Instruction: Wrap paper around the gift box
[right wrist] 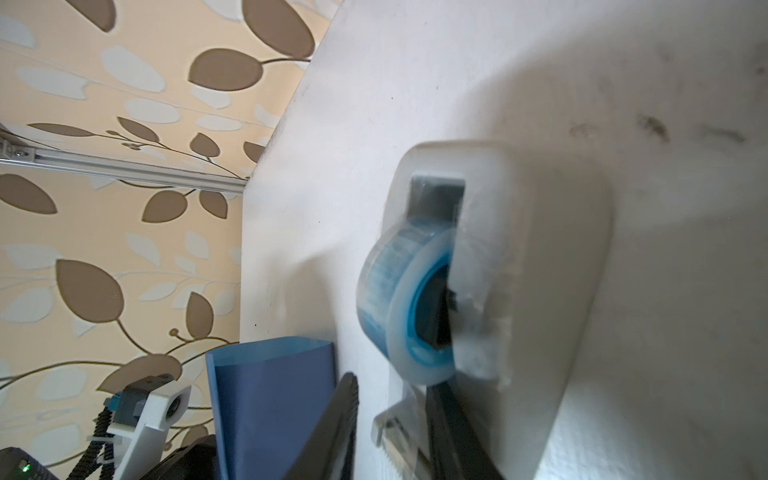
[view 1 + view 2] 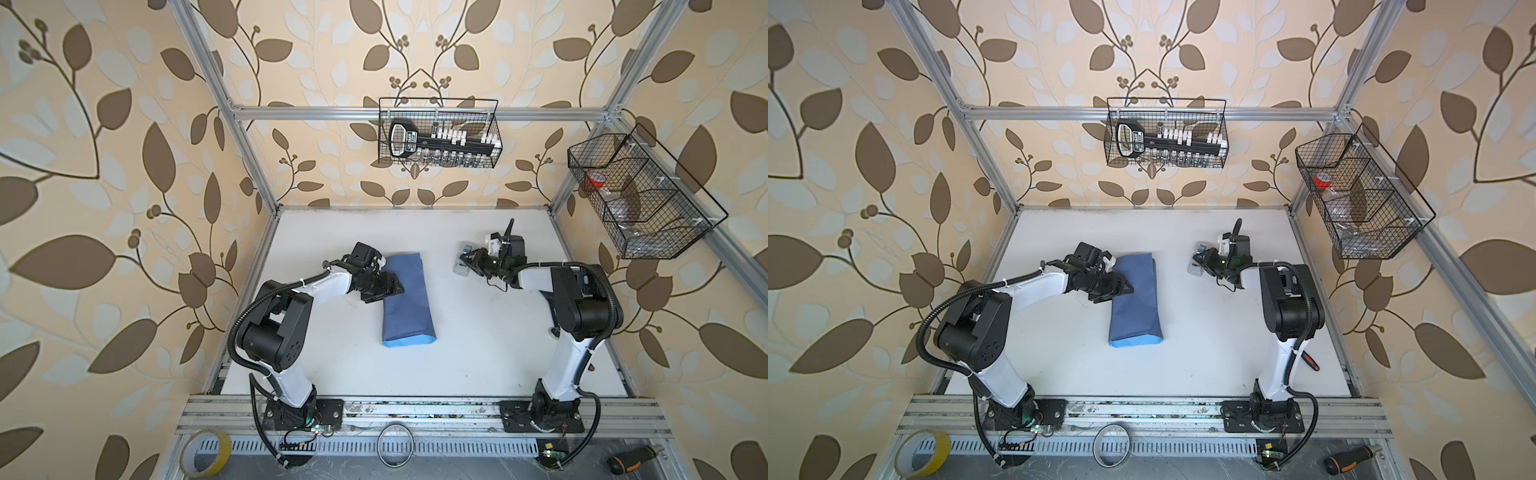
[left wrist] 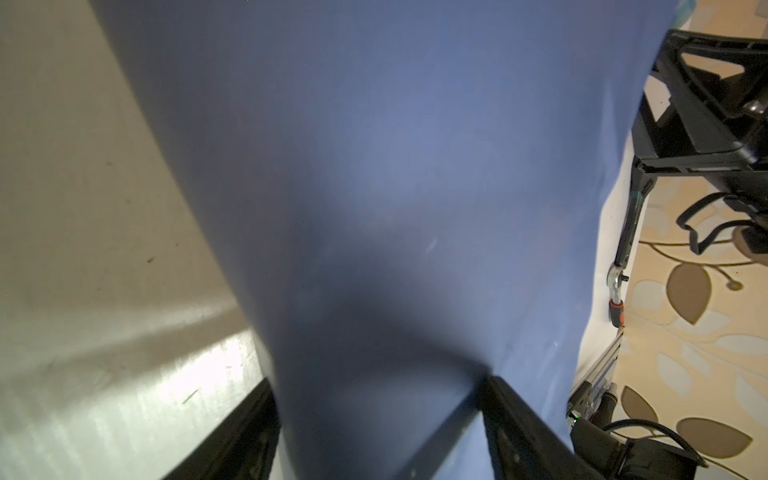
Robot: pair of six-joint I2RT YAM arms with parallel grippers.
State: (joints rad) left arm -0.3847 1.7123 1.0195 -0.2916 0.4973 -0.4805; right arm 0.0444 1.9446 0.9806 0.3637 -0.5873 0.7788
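The left gripper (image 2: 397, 286) reaches in from the left side of the white table (image 2: 478, 332) and rests on the paper (image 2: 409, 307), at the left edge of the bundle and about midway along its length. In the left wrist view its fingers (image 3: 523, 424) stand spread wide, and the paper (image 3: 395, 166) spans the whole gap between them and creases at the inner edge of one finger. The fingers are not pinching a fold. The paper lies left of the table's centre in both top views, folded over into a long, narrow, slightly tapering bundle that runs from the far side toward the near side. Its outer face is matte slate blue with soft diagonal creases. The lighter sky-blue face shows only as a thin band along the near end (image 2: 1136, 343). The gift box is covered by the paper and cannot be seen. To the right, well apart from the bundle, a small grey tape dispenser (image 2: 462, 266) sits on the table. In the right wrist view it carries a clear roll of tape (image 1: 399, 299) on a blue core. The right gripper (image 2: 467, 259) is at the dispenser. Its fingers (image 1: 336, 428) stand narrowly apart on either side of the loose tape end at the cutter, with a gap visible beside the tape.
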